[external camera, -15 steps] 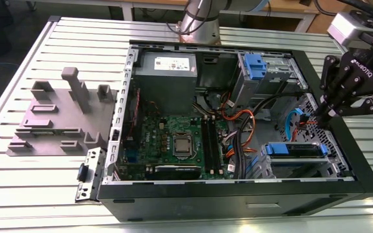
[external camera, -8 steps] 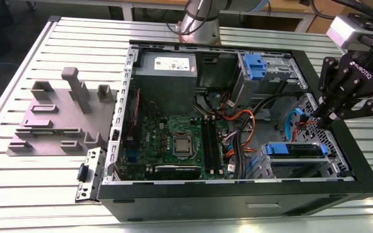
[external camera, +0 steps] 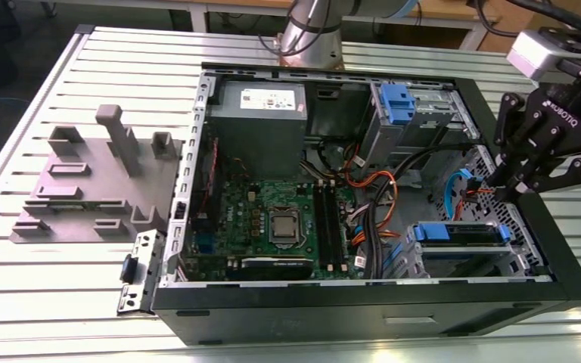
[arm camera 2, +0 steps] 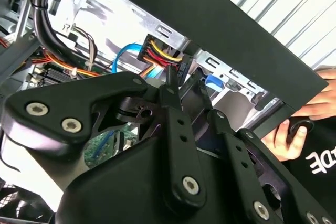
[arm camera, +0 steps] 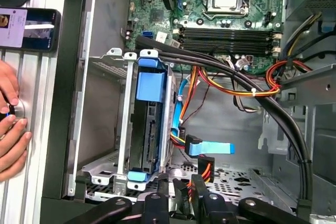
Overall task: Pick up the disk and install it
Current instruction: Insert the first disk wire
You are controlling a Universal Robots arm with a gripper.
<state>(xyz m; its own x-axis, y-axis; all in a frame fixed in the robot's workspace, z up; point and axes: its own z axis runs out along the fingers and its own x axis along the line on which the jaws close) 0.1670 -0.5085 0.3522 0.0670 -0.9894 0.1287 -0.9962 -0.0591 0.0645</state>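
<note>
The disk (external camera: 459, 234) lies in the drive cage at the case's near corner on the exterior view's right, framed by its blue carrier. In the first wrist view the disk (arm camera: 149, 129) sits on edge between the cage's metal rails, with blue tabs at both ends. My gripper (external camera: 505, 195) hangs over the case's wall on the exterior view's right, just beyond the cage. Its fingers (arm camera: 202, 195) stand close together around the red and yellow wires of a black power connector (arm camera: 206, 165). The same connector (arm camera 2: 157, 52) sits right at the tips of the gripper (arm camera 2: 181, 80).
A blue data cable (arm camera: 210, 148) ends beside the disk. Black cable bundles (arm camera: 247, 85) cross above the cage. The motherboard (external camera: 270, 219), a grey power-supply box (external camera: 260, 102) and a second blue carrier (external camera: 396, 102) fill the case. A person's hand (arm camera: 10, 129) rests outside the wall.
</note>
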